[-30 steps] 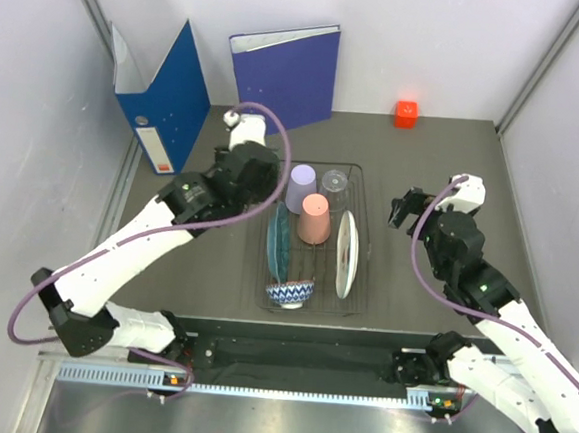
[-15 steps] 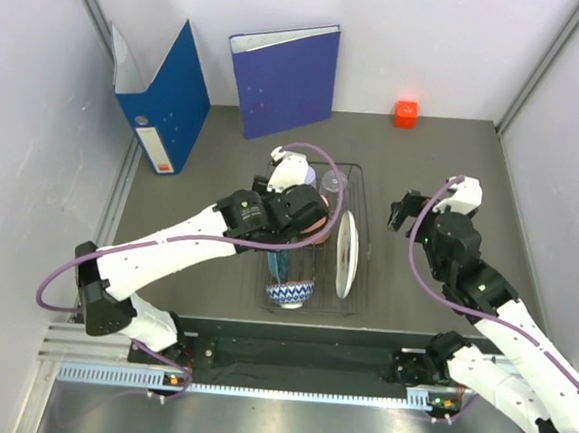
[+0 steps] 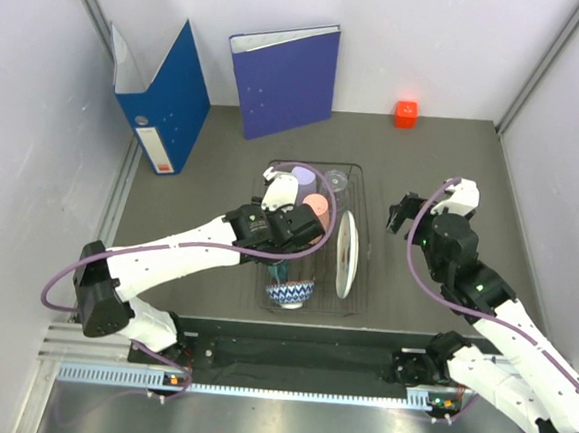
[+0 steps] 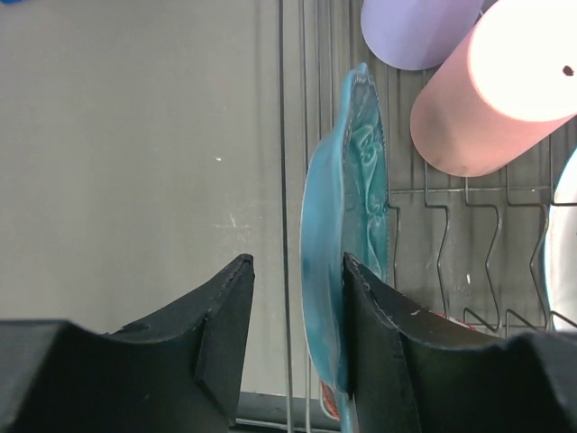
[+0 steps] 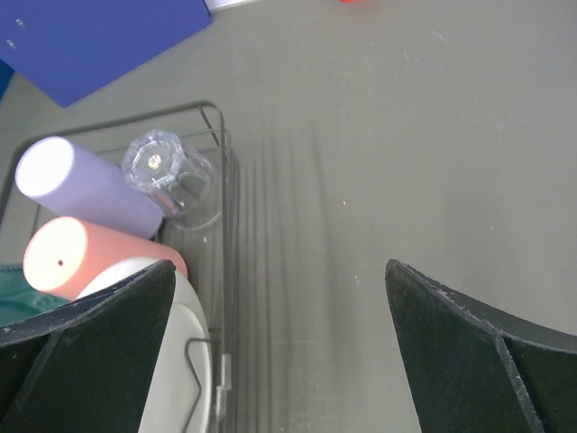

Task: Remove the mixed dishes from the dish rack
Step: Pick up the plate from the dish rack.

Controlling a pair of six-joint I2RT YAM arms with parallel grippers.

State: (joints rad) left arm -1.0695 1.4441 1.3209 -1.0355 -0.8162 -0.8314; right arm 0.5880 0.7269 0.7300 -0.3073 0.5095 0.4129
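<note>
The black wire dish rack (image 3: 357, 282) sits mid-table. It holds an upright teal scalloped plate (image 4: 347, 225), a white plate (image 3: 346, 253), a pink cup (image 3: 313, 204), a lavender cup (image 5: 81, 189), a clear tumbler (image 3: 337, 185) and a patterned bowl (image 3: 289, 293). My left gripper (image 4: 297, 307) is open and straddles the teal plate's rim. The plate lies against the right finger (image 4: 374, 334), and there is a gap to the left finger (image 4: 221, 316). My right gripper (image 3: 402, 213) is open and empty above bare table right of the rack.
Two blue binders (image 3: 164, 96) (image 3: 285, 76) stand at the back left. A small red cube (image 3: 406, 113) sits at the back right. The left arm covers the rack's left half in the top view. Grey walls close both sides.
My left arm has come down over the rack, and its open jaws now sit around the teal plate. The right arm has barely moved.
</note>
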